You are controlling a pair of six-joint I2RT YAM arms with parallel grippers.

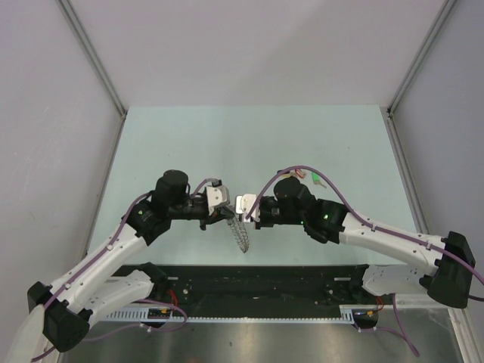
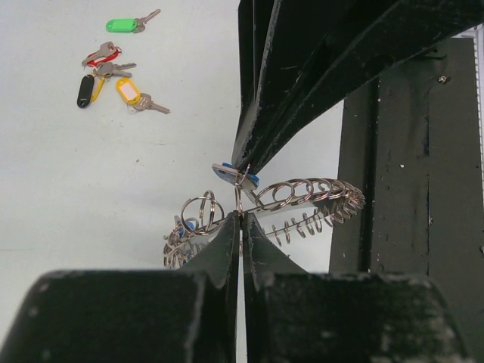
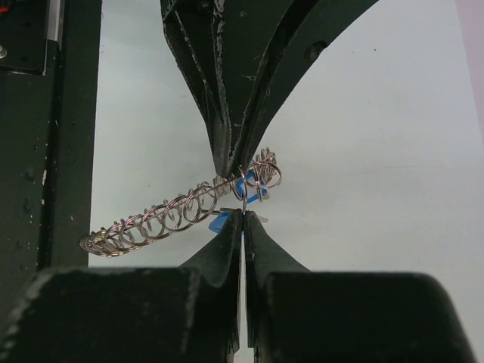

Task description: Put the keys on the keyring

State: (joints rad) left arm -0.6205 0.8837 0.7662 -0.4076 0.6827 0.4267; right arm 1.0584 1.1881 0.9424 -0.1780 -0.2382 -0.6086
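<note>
Above the table's near middle my two grippers meet tip to tip. My left gripper [image 1: 227, 212] [image 2: 242, 216] is shut on a wire loop of the keyring [image 1: 240, 234] [image 2: 306, 198] [image 3: 162, 218], a grey coil that hangs down between the arms. Facing it, my right gripper [image 1: 245, 215] [image 3: 243, 213] is shut on the small ring of a blue key [image 3: 219, 224] [image 2: 233, 175], right against the coil. More keys lie loose on the table: green [image 2: 121, 25], red [image 2: 102, 54], black [image 2: 85, 91] and yellow [image 2: 127, 91]. From above they show behind the right arm [image 1: 310, 179].
The pale green table [image 1: 249, 136] is walled by grey panels with metal corner posts [image 1: 91, 53]. A black base rail [image 1: 265, 280] with cables runs along the near edge, just below the hanging keyring.
</note>
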